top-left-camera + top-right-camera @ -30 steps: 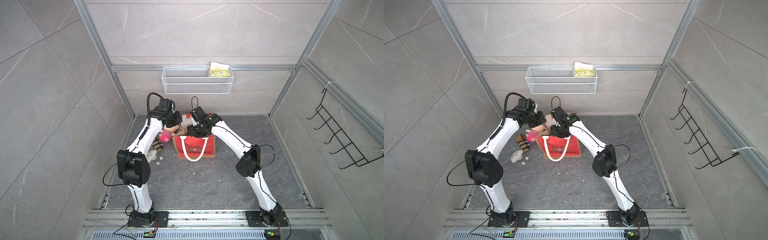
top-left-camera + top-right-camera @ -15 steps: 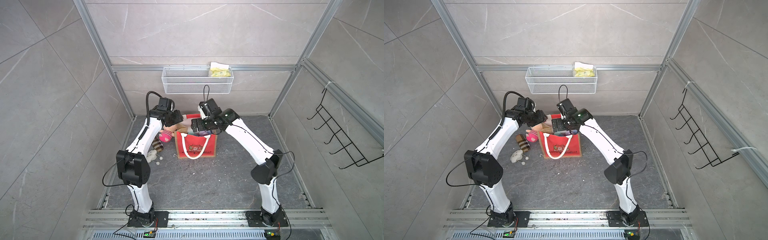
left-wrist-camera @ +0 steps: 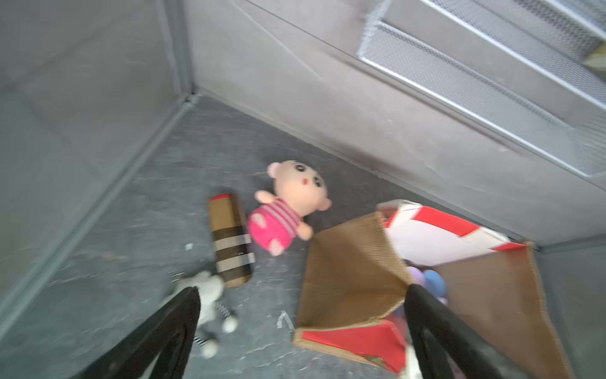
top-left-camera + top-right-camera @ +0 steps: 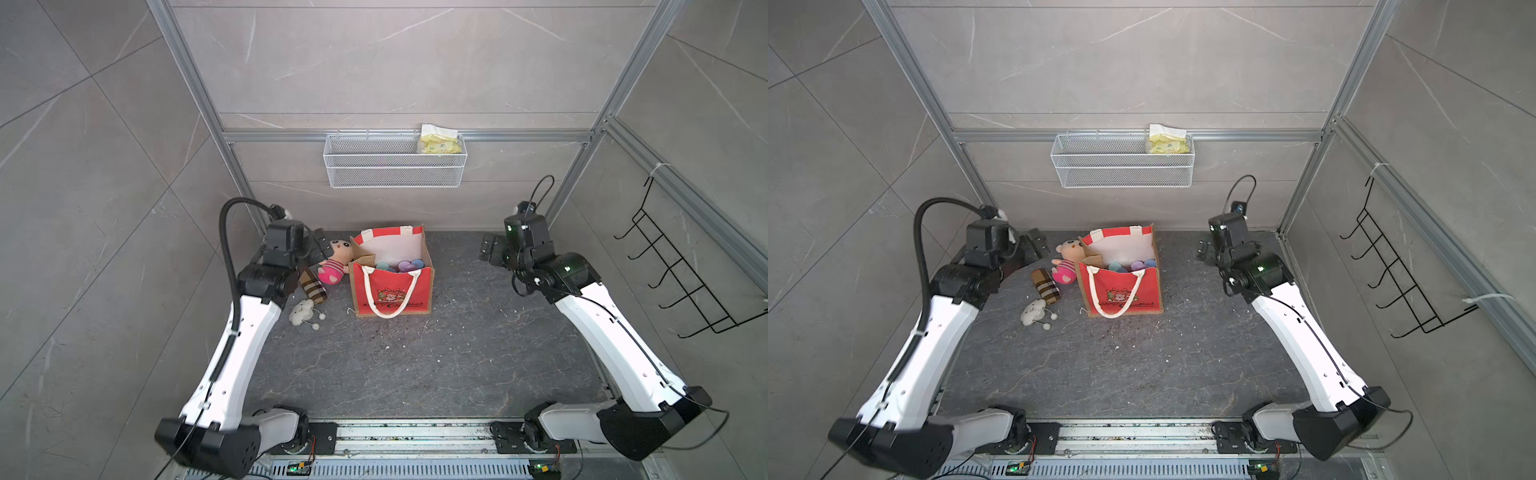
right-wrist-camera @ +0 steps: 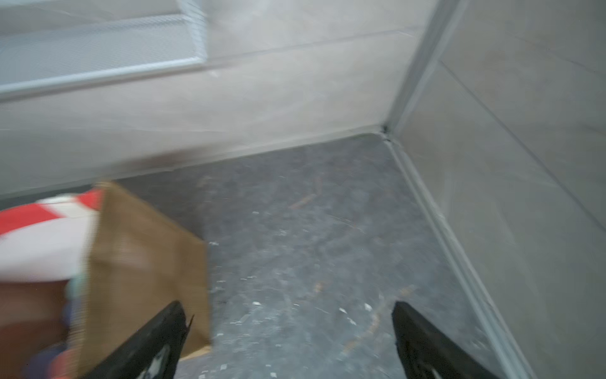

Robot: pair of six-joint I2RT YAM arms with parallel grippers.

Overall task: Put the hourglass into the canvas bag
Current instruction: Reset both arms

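Note:
The canvas bag (image 4: 390, 291) (image 4: 1121, 291) stands upright at the back middle of the floor, red front toward me, mouth open. Pastel blue and purple rounded pieces (image 4: 401, 265) (image 3: 429, 282) lie inside it; I cannot make out an hourglass shape among them. My left gripper (image 4: 318, 245) (image 3: 301, 290) hangs open and empty just left of the bag, by its burlap side (image 3: 354, 279). My right gripper (image 4: 490, 251) (image 5: 288, 305) is open and empty, well to the right of the bag, over bare floor; the bag's tan side (image 5: 144, 262) shows beside it.
A pink plush doll (image 4: 336, 266), a brown striped case (image 4: 313, 286) and a white cloud toy (image 4: 303, 313) lie left of the bag under the left arm. A white wire basket (image 4: 395, 162) with a yellow packet (image 4: 440, 143) hangs on the back wall. Black hooks (image 4: 681, 270) line the right wall.
Both grippers were at the bag's mouth and have opened and pulled away. The right arm swung far to the right; the left drew back a little to the left.

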